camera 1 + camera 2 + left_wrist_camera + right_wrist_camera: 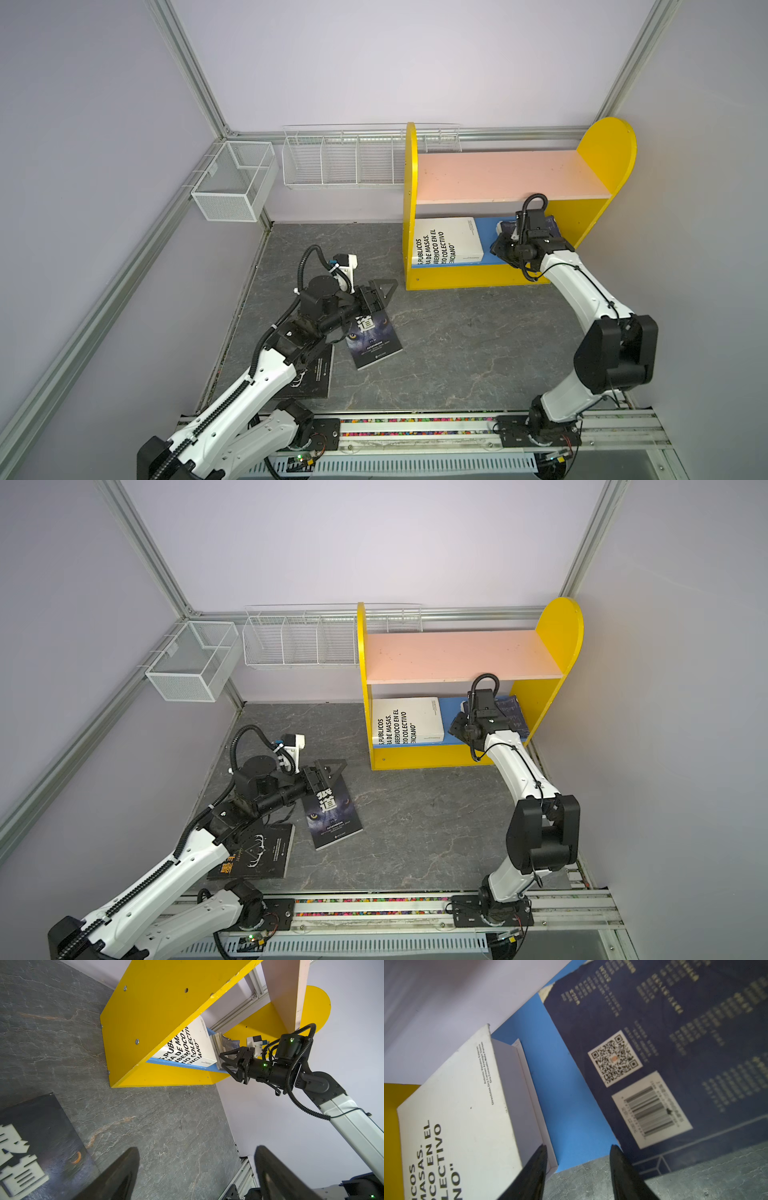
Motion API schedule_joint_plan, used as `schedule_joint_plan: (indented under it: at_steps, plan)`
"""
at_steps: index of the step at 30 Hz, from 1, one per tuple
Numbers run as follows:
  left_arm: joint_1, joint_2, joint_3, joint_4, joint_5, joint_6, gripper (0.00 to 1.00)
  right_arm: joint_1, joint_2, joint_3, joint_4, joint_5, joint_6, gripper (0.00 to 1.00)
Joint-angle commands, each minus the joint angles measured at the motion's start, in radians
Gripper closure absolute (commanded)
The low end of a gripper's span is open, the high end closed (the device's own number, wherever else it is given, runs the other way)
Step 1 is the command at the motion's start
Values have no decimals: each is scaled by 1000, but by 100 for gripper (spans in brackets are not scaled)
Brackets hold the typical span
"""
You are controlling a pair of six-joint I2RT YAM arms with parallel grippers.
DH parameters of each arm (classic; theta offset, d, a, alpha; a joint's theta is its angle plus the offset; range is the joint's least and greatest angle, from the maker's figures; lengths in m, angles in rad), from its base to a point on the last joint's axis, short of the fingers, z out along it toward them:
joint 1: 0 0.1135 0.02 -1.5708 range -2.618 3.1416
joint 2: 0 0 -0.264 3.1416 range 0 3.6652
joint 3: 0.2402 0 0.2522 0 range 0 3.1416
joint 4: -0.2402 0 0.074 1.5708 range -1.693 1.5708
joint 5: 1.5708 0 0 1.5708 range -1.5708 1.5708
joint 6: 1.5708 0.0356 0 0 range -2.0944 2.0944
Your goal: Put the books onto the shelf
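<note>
On shelf [457, 276]: white book [449, 241], navy book [695, 1053] | right jaws seemingly empty

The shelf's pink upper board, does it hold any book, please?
No, the pink upper board is bare; the white book lies on the blue board.

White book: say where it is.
In both top views the white book lies flat on the blue shelf board, left end, a gap from the navy book.

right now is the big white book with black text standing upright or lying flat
Lying flat: the large white book with black text rests cover-up on the blue lower board, with its title facing the top views.
</note>
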Motion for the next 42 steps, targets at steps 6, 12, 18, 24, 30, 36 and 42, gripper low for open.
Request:
schedule_joint_plan:
  at_steps: [6, 12, 18, 24, 30, 36, 42]
  plan:
    - [3, -28, -12, -13, -25, 3, 12, 0, 34, 47, -18, 32, -62, 48]
    - [3, -35, -14, -18, -27, 4, 12, -9, 56, 66, -34, 43, -83, 48]
    - [3, -41, -15, -19, -30, 3, 12, -8, 47, 61, 3, -14, -109, 48]
    - [2, -39, -15, -18, -24, 2, 12, -9, 41, 81, 7, -39, -149, 48]
    - [3, -52, -19, -52, -52, 5, 12, -1, -25, 47, 38, -104, -167, 47]
    - [3, -66, -8, -269, -234, 10, 5, 77, -185, -67, 43, -133, -219, 40]
    - [3, -87, -75, -426, -373, -32, 1, 247, -362, -260, 3, -49, -219, 36]
